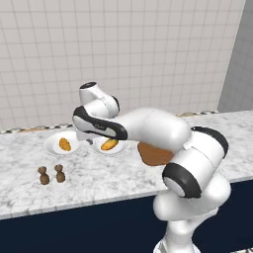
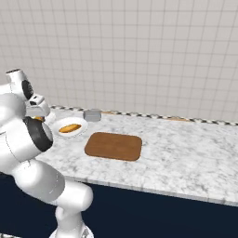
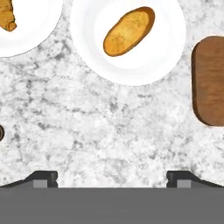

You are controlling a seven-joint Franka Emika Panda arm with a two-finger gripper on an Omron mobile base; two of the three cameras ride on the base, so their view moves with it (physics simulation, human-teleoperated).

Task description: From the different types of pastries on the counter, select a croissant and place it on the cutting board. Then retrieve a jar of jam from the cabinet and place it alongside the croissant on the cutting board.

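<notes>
A: What sits closest to the front edge of the counter (image 1: 99, 183)?

B: Two small dark brown shakers (image 1: 52, 174), side by side at about eight o'clock in the left base view. Bare marble lies around them.

A: And the gripper (image 3: 112, 178)?

B: In the hand view its two finger tips stand far apart at six o'clock, jaws wide, with nothing between them but marble below.

A: Further back?

B: Two round white plates. The left plate (image 1: 53, 146) holds the croissant (image 1: 64, 144), short and chunky; in the hand view it shows at eleven o'clock, cut by the frame edge. The right plate (image 3: 131, 65) holds the longer loaf-like pastry (image 3: 129, 31), lying tilted.

A: The cutting board (image 2: 114, 146)?

B: Flat on the counter at three o'clock of the plates, nothing on it. A small grey block (image 2: 92, 115) stands by the tiled wall behind.
</notes>
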